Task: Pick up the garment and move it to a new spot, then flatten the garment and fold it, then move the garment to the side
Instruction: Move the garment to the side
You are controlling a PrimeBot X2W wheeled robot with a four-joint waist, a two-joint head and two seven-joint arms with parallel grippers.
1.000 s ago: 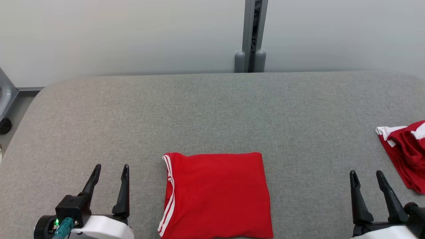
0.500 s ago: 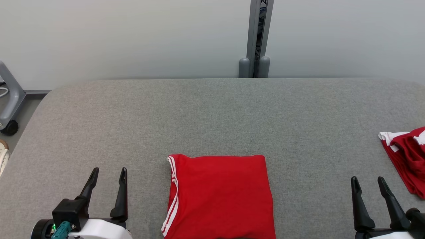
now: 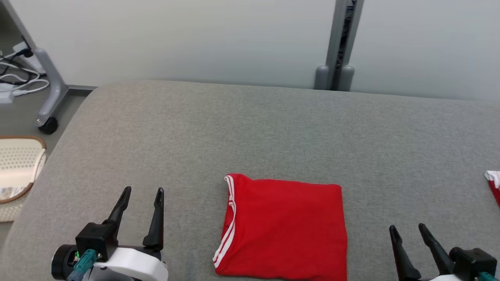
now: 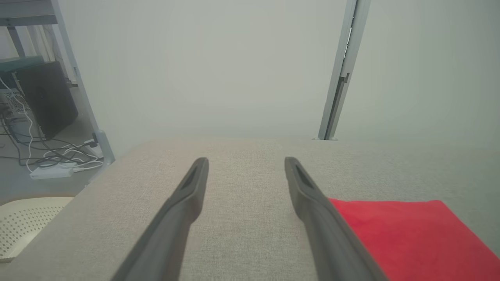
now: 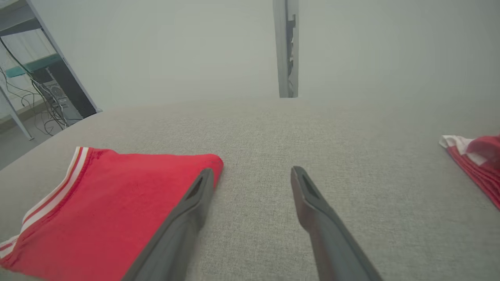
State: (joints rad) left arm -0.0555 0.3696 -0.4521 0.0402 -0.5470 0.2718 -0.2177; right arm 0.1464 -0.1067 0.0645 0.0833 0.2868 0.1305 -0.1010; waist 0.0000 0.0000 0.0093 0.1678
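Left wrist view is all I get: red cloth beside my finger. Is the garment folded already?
Observer: Yes. The garment lies as a neat folded rectangle, with white stripes along its left edge.
Operator: Where is the right gripper?
Observer: The right gripper is open, to the right of the garment and not touching it.
Operator: Anything else nearby?
Observer: A second cloth, red and white, lies bunched at the right edge of the table.
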